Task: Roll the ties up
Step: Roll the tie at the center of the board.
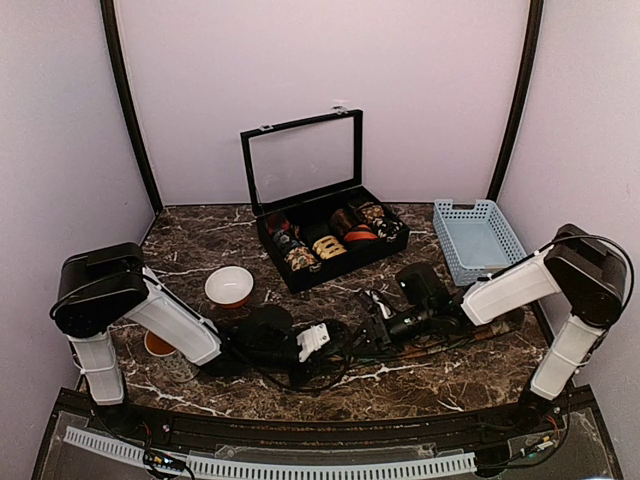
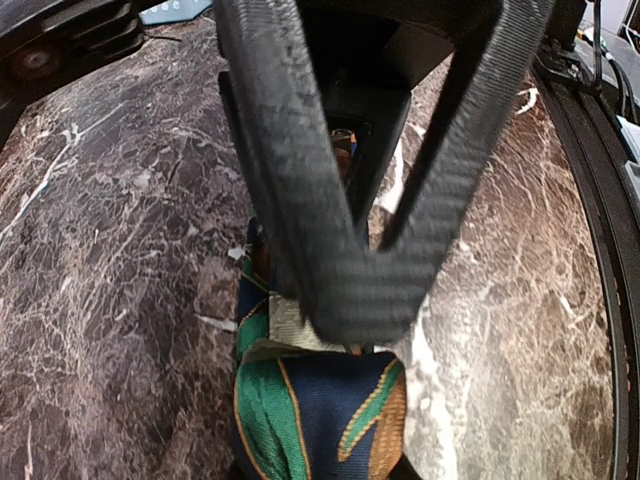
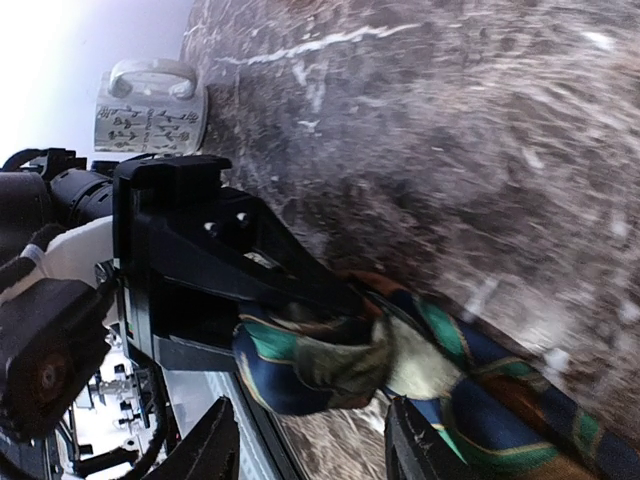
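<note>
In the lower centre of the overhead view, the left gripper (image 2: 370,312) lies low on the brown marble table (image 1: 200,250). Its jaws are nearly closed, pinching the folded end of a long narrow necktie (image 3: 330,365) patterned in dark blue, green and orange. The tie runs rightward along the table. Just right of the fold we see the right gripper (image 3: 312,412), its jaws standing apart and clamping nothing. A light blue plastic basket (image 1: 478,238) sits at upper right.

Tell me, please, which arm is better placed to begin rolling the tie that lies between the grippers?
Left, probably: the left gripper is shut on the bunched end of the tie and could start turning it; the right gripper stands open, holding nothing.
</note>
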`<state>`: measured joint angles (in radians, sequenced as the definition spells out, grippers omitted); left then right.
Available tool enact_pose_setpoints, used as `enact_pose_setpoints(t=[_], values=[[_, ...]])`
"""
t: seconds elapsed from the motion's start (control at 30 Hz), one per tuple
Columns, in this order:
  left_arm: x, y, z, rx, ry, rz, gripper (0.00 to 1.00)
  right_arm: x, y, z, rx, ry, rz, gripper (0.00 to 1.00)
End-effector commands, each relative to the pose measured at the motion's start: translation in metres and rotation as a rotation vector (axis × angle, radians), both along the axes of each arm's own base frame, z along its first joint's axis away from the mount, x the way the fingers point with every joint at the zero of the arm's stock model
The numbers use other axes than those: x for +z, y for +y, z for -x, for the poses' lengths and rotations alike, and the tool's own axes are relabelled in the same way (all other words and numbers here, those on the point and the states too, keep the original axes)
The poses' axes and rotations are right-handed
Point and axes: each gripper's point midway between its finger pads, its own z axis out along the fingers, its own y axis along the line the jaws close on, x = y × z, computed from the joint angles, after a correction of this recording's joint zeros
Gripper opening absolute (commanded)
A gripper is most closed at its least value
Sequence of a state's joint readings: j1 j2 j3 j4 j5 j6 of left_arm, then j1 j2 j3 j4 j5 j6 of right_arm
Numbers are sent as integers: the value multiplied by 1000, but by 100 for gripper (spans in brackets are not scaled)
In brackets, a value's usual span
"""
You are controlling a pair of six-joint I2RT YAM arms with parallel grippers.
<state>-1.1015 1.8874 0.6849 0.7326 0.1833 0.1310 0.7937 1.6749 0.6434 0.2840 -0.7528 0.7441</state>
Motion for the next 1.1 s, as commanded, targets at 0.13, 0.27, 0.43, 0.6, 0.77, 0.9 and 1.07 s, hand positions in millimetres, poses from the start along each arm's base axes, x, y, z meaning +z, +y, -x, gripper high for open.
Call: enact_pose_setpoints(t=[0.13, 0.27, 0.43, 0.6, 0.77, 0.9, 1.07], values=[[-47, 41, 18, -16, 92, -240, 22, 8, 33, 5, 52, 7, -23, 49], [-48, 40, 17, -11, 99, -242, 22, -8, 33, 12, 82, 14, 40, 41], [-46, 40, 15, -2, 121, -228, 22, -21, 26, 14, 96, 14, 91, 11], [-38, 37, 12, 13, 120, -185, 40, -30, 17, 9, 99, -28, 122, 0], [-6, 22, 8, 17, 87, -21, 66, -41, 5, -1, 82, -44, 123, 0], [8, 11, 7, 29, 54, 90, 78, -51, -8, 0, 64, -26, 133, 0], [4, -4, 7, 64, 21, 149, 79, -66, -28, -2, 30, -9, 156, 0]])
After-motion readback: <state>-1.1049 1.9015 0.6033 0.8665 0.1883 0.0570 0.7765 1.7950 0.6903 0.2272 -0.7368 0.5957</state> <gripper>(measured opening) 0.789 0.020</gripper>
